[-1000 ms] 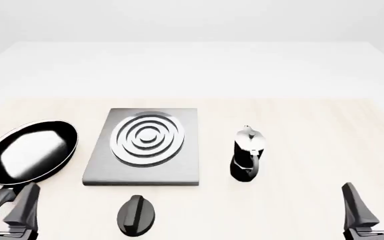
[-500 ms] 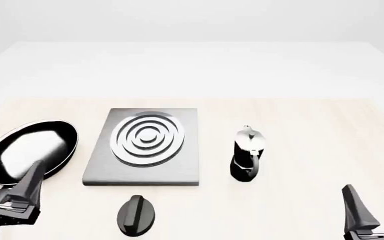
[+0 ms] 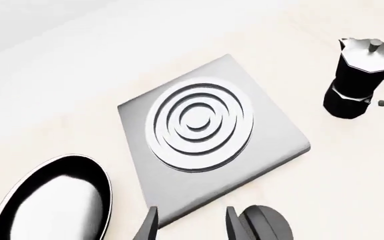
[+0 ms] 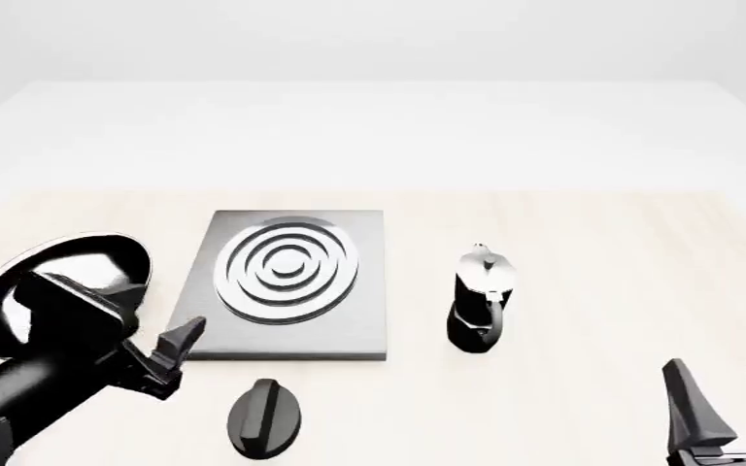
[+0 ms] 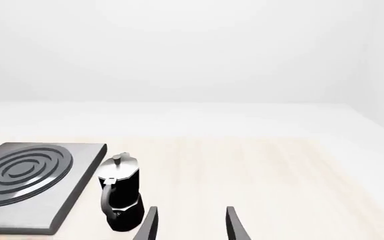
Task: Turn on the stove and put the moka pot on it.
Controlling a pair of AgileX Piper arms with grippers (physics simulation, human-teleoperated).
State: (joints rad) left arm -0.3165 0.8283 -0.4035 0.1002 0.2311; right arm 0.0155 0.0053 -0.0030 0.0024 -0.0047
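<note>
The stove (image 4: 213, 330) is a flat grey plate with silver rings, left of the table's centre. Its round black knob (image 4: 267, 417) lies on the table in front of it. To the stove's right the moka pot (image 4: 482, 301) stands upright, black base below a silver top. My left gripper (image 4: 176, 355) is open, hovering by the stove's near-left corner, left of the knob. In the left wrist view the stove (image 3: 275, 145), knob (image 3: 267, 228) and moka pot (image 3: 357, 80) lie ahead of the open left gripper (image 3: 190, 227). My right gripper (image 4: 726, 403) is open at the near right, well short of the moka pot (image 5: 120, 192).
A black frying pan (image 4: 82, 267) lies left of the stove, partly covered by my left arm, and also shows in the left wrist view (image 3: 52, 200). The wooden tabletop ends in a white floor beyond. The stove (image 5: 25, 175) is left of the pot in the right wrist view.
My left arm has swung right and forward from the near-left corner, over the pan's near edge, to the stove's near-left corner. The right arm and all objects have stayed put.
</note>
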